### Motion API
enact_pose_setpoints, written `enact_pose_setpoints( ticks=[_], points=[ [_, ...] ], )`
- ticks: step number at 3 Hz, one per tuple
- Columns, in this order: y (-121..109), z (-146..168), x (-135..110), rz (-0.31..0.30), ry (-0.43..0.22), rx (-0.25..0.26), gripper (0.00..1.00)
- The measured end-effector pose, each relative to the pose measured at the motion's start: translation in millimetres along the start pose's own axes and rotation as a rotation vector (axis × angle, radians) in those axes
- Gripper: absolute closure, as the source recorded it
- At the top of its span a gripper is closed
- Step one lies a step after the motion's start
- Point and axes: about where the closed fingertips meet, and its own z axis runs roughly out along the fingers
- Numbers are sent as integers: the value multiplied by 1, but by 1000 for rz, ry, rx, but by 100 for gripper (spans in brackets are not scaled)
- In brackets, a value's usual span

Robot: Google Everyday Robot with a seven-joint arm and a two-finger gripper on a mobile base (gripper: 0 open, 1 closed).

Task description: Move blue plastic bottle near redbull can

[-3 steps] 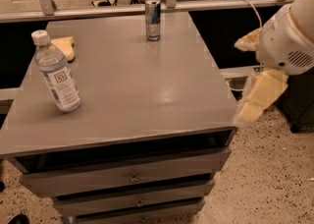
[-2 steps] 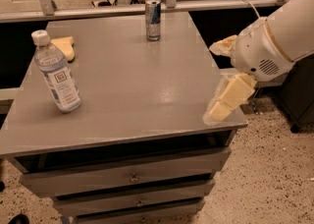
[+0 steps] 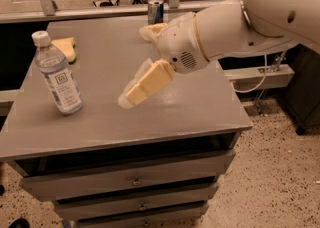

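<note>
The blue plastic bottle stands upright near the left edge of the grey surface, white cap on, its label facing the camera; the redbull can stands upright at the far edge, well apart from the bottle; the gripper hangs over the middle of the surface, between the two and touching neither, on a white arm that reaches in from the right; its jaws are spread wide with nothing held, one yellowish finger pointing down-left toward the bottle, the other up by the can; a yellow sponge lies behind the bottle; drawers sit below the surface
</note>
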Motion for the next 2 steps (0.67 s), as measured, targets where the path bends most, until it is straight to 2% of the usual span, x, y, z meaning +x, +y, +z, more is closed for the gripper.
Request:
enact_pose_setpoints(
  ticks=[1, 2],
  points=[
    [0, 0, 0, 0, 0, 0, 0],
    [-4, 21, -7, -11, -72, -5, 0]
  ],
)
